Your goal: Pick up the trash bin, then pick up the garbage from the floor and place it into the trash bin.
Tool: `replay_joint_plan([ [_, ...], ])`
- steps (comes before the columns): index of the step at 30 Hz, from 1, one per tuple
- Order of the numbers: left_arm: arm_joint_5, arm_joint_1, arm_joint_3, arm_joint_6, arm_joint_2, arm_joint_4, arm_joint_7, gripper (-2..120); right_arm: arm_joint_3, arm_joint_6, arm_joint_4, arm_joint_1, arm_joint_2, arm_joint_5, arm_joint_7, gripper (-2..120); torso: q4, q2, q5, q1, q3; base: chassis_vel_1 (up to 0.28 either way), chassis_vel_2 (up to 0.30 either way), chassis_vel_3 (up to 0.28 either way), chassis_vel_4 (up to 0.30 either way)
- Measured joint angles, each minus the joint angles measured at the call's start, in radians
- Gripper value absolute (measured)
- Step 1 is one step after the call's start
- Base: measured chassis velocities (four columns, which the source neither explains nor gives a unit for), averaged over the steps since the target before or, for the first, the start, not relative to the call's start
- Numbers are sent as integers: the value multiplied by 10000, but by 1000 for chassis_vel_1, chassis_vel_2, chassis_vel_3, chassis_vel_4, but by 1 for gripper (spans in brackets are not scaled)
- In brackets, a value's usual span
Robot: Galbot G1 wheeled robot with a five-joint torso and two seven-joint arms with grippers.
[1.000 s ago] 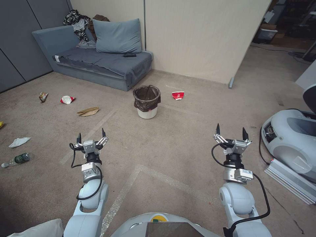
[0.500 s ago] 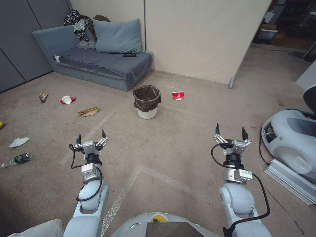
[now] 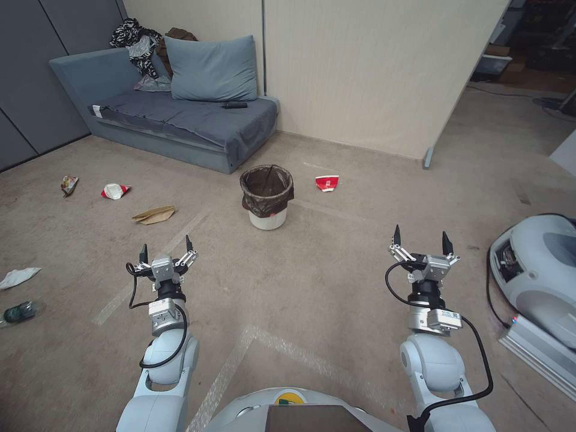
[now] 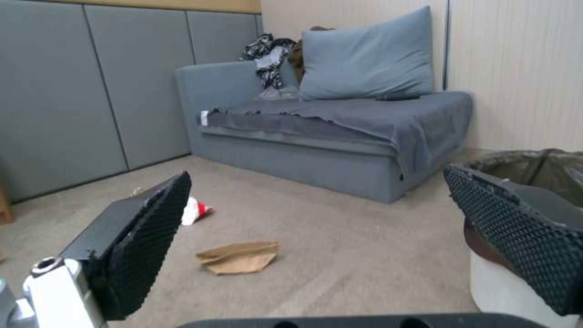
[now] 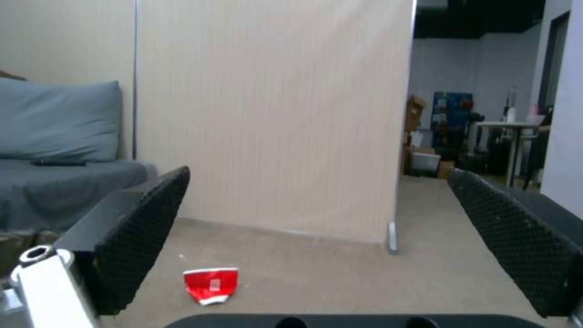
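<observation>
A: Floor litter, left side?
B: Far left of the left gripper: bottle and white tissue. Ahead-left of its jaws: snack wrapper, crushed red-and-white cup, tan paper bag.

A: Left gripper state?
B: Jaws wide apart, nothing between them, held over the carpet. Its wrist view looks between the jaws at the paper bag, with the bin at one side behind a pad.

A: Bin?
B: Trash bin stands upright on the floor, dark bag over the rim, ahead of and between the two grippers, well apart from both, just in front of the sofa.

A: Right side?
B: Second red cup lies just right of the bin, ahead-left of the right gripper. Its jaws are also spread wide, empty. Another robot base sits far right.
</observation>
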Motion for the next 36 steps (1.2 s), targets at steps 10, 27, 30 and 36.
replay_joint_plan([
  [10, -8, -6, -7, -5, 45, -8, 0, 100, -14, 10, 0, -5, 27, -27, -6, 100, 0, 0, 6, 0, -2, -244, 241, 237, -252],
  [27, -48, -13, -21, -5, 71, -5, -12, 100, -2, 47, -12, -1, 118, -86, -6, 100, 2, 0, 4, -1, -2, -234, 249, 242, -238],
  [30, -57, -7, -31, -6, 78, -8, -15, 100, -9, 54, -12, -6, 138, -101, -6, 100, 6, 0, 2, 0, -1, -236, 229, 238, -244],
  [36, -69, -3, -34, -9, 86, -46, -21, 100, -9, 82, -12, -18, 151, -128, -5, 100, 2, 0, 3, 0, -1, -233, 239, 245, -236],
])
